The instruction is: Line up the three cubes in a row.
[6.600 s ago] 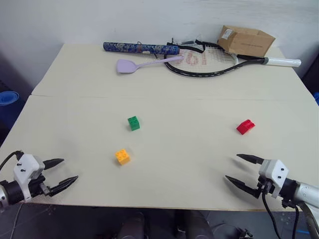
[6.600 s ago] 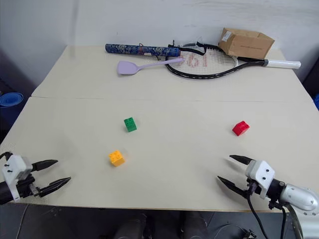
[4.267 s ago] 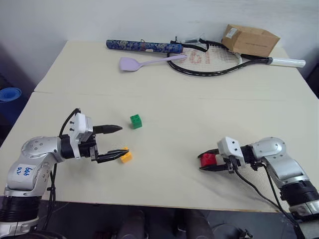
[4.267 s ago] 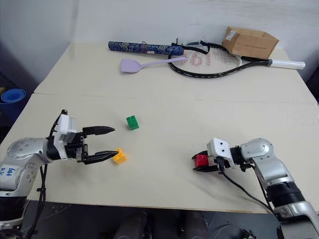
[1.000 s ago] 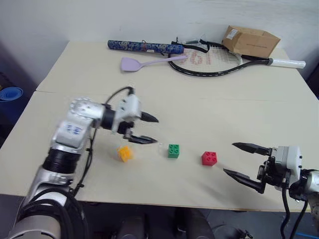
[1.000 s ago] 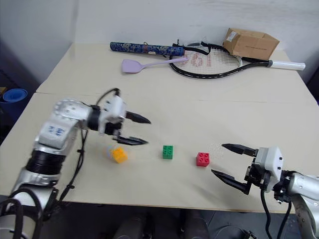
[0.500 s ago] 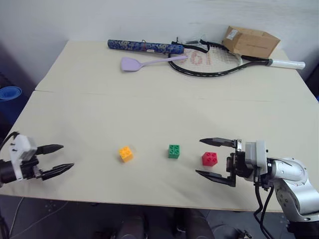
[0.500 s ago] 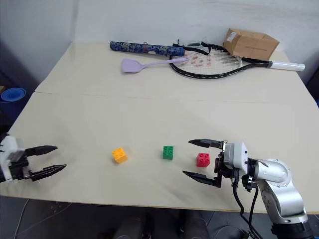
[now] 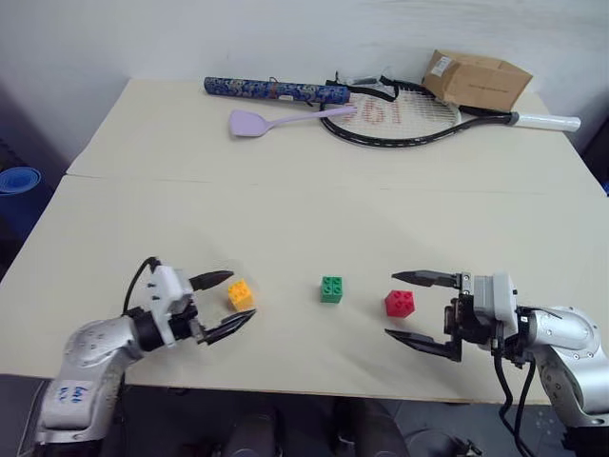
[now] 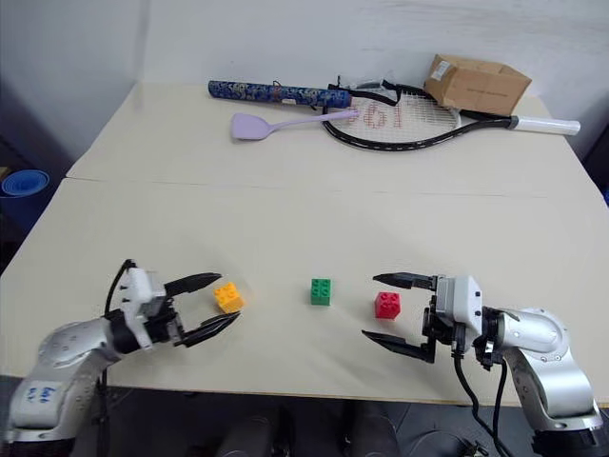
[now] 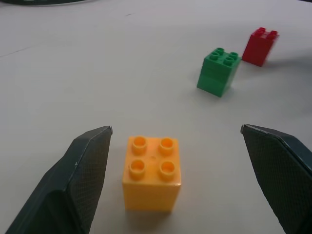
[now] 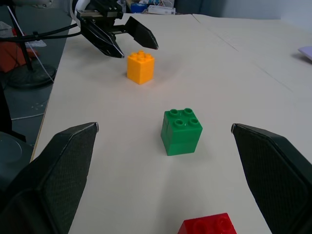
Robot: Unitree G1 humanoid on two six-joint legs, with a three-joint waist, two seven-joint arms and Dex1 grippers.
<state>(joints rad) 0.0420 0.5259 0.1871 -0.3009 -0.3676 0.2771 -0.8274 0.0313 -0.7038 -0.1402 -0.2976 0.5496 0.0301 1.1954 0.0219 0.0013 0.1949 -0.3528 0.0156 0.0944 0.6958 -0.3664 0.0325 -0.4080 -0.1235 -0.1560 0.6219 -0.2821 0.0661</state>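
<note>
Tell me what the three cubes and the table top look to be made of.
The yellow-orange cube, green cube and red cube look like moulded plastic: smooth, slightly glossy, with round studs on top. The table top looks like pale matt board, perhaps laminate; a seam crosses it.

Red brick (image 12: 208,226) cut off by the right wrist view's lower edge, only top studs visible. Blue bin (image 9: 17,180) clipped at the head view's left edge, partly behind the table (image 9: 304,209). Racket (image 9: 400,119) head partly hidden under the cardboard box (image 9: 478,78). Label on the box too small to read.
</note>
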